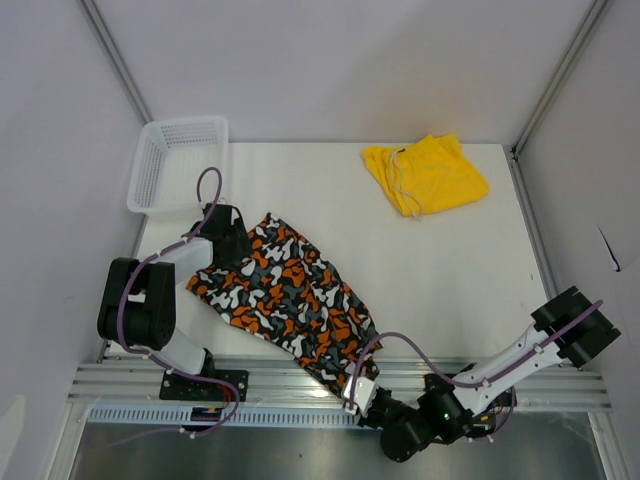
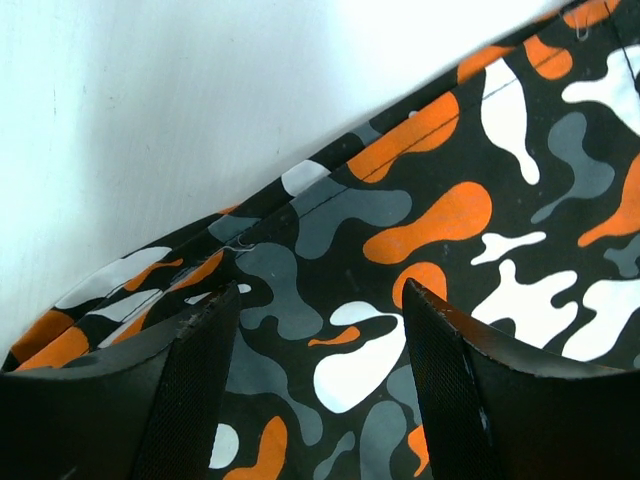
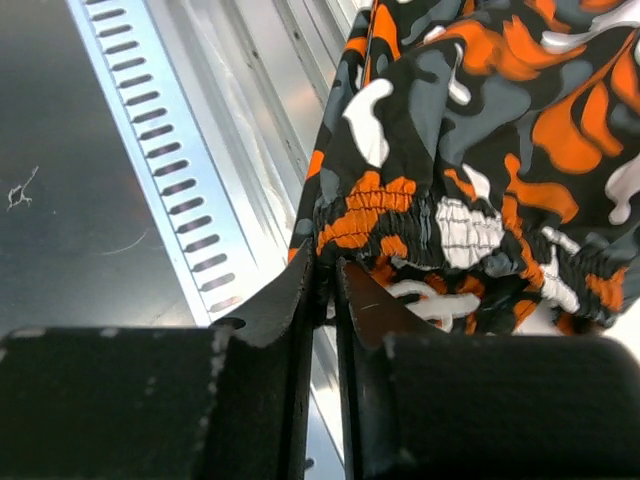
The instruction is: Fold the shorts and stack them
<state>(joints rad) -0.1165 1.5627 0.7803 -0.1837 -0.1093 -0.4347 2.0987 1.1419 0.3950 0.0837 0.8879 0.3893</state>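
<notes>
Orange-blotched shorts [image 3: 480,150] in near-shut end effector [image 3: 330,262]

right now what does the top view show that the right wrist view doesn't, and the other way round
Only the top view: the yellow shorts far right, the white basket far left, and the left hand over the patterned shorts' far end. Only the right wrist: the gathered waistband close up, fingers nearly together at its corner; whether they pinch it is unclear. Both: the patterned shorts, the right hand and the slotted rail.
</notes>
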